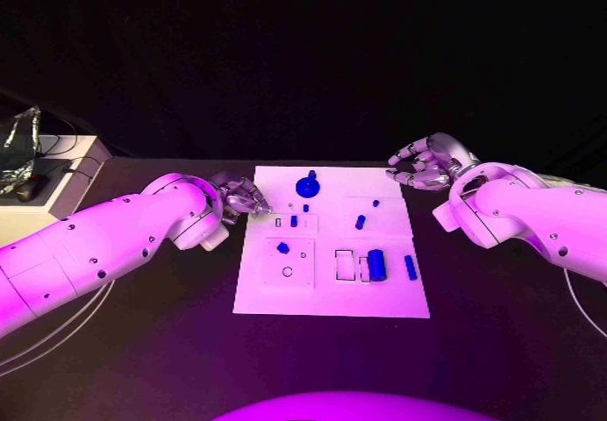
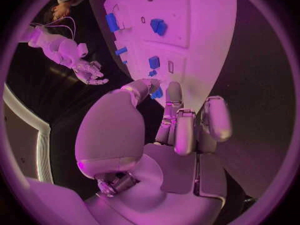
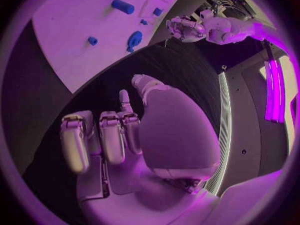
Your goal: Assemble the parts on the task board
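Nearest me, task board (image 1: pixel 332 294) sits mid-table, blue parts (image 1: pixel 375 260) scattered across it; left hand (image 1: pixel 240 196) hovers at its left edge, right hand (image 1: pixel 424 164) off its far right corner, both spread, holding nothing; I'm worried about fingers nudging loose parts out of place.

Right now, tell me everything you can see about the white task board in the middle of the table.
The task board is a flat white rectangular plate lying on the black table, between the left hand and the right hand. Faint lines divide its face into panels with small slots and holes. Small blue parts sit on it: a round piece near the far edge and a cylinder lying toward the near right. Neither hand plainly touches it, though the left hand's fingers sit at its edge.
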Tool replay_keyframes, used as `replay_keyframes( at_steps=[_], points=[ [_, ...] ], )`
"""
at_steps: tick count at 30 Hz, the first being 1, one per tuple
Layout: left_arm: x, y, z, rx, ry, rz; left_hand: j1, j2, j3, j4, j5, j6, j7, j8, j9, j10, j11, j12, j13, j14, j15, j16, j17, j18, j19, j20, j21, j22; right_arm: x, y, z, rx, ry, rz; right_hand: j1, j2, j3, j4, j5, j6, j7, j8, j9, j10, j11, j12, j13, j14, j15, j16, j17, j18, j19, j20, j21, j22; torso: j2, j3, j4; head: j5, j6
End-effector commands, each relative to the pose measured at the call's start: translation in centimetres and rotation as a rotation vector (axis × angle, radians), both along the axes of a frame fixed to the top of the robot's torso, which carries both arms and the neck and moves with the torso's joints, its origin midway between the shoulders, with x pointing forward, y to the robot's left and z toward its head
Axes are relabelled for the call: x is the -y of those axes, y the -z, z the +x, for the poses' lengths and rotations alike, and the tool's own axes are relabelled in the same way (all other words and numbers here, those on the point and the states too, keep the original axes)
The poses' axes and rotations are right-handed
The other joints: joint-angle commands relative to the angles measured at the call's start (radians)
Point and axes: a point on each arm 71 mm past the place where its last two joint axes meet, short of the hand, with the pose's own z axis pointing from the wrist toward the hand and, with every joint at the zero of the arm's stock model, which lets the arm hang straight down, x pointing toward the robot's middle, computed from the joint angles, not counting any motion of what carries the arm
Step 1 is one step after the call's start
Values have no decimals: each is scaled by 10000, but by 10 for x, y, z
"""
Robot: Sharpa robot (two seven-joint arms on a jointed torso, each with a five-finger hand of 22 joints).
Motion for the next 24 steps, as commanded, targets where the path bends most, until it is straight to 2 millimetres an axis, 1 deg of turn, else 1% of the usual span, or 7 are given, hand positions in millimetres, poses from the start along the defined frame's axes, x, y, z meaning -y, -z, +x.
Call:
replay_keyframes(
  at_steps=[1, 7, 8, 13, 15, 20, 24],
  points=[
    [2, -8, -1, 494, 134, -1002, 83, -24, -141, 39, -43, -73, 42, -43, -53, -184, 52, -55, -66, 334, 94, -96, 971, 241, -188, 33, -155, -226, -2, 0, -1, 106, -298, -89, -104, 11, 40, 6, 62, -73, 14, 49, 9, 639, -61, -58, 2256, 909, -66, -31, 2174, 8, 1013, -83, 34, 2609, 9, -16, 3, -3, 33],
    [0, -11, -5, 653, 535, -1277, 753, 63, -211, 27, -9, -237, 166, -127, -244, -761, 189, -340, -446, -367, 229, -790, -227, 515, -1132, 168, -1014, -1444, -3, 3, -3, 84, -421, -163, -105, 3, 58, -9, 61, -80, 13, 56, 11, 633, -62, -64, 2250, 906, -67, -36, 2162, 8, 1013, -84, 34, 2609, 4, -10, -15, -13, 60],
    [0, -11, -7, 724, 675, -1336, 917, 62, -222, 41, -13, -289, 222, -137, -306, -1002, 258, -546, -661, -993, 297, -1382, -1150, 717, -1905, 232, -1724, -2404, -3, 4, -4, 89, -464, -197, -105, 3, 58, -9, 61, -80, 13, 56, 11, 633, -62, -64, 2250, 906, -67, -36, 2162, 8, 1013, -84, 34, 2609, -1, -15, -14, -14, 69],
    [3, -8, -19, 1622, 1675, -1369, 1531, 76, -286, 8, -62, -562, 345, -237, -646, -1513, 461, -1468, -1665, -3118, 484, -3409, -4058, 1149, -3681, 413, -3774, -4723, -5, 7, -8, 115, -710, -384, -102, -2, 62, -15, 59, -83, 13, 57, 11, 621, -63, -75, 2239, 904, -67, -37, 2156, 7, 1014, -84, 37, 2612, -25, -20, 14, -12, 94],
    [4, -7, -23, 2027, 2017, -1326, 1636, 53, -367, 26, -112, -631, 408, -271, -783, -1699, 525, -1796, -2004, -3983, 562, -4242, -5120, 1142, -3852, 466, -4122, -4915, -5, 8, -10, 129, -789, -458, -102, -2, 62, -15, 59, -83, 13, 57, 11, 621, -63, -75, 2239, 904, -67, -37, 2156, 7, 1014, -84, 37, 2612, -31, -21, 21, -18, 94],
    [9, -3, -38, 3343, 3037, -946, 1850, 13, -535, -7, -289, -621, 390, -264, -978, -1849, 588, -2148, -2432, -4181, 608, -4458, -5452, 1138, -3921, 527, -4397, -5068, -6, 11, -15, 197, -994, -682, -96, -15, 67, -28, 53, -87, 12, 59, 12, 609, -63, -87, 2227, 906, -67, -35, 2164, 7, 1016, -84, 40, 2614, -61, -49, 37, -46, 76],
    [16, 4, -50, 4100, 3885, -434, 2043, 21, -772, 38, -1510, -612, 379, -260, -1226, -1895, 619, -2306, -2785, -4336, 655, -4512, -5738, 1138, -3978, 588, -4682, -5218, -8, 13, -18, 283, -1173, -892, -89, -23, 71, -39, 47, -86, 11, 63, 13, 615, -64, -81, 2234, 908, -68, -33, 2171, 4, 1019, -84, 47, 2620, -81, -67, 39, -37, 76]
  ],
)
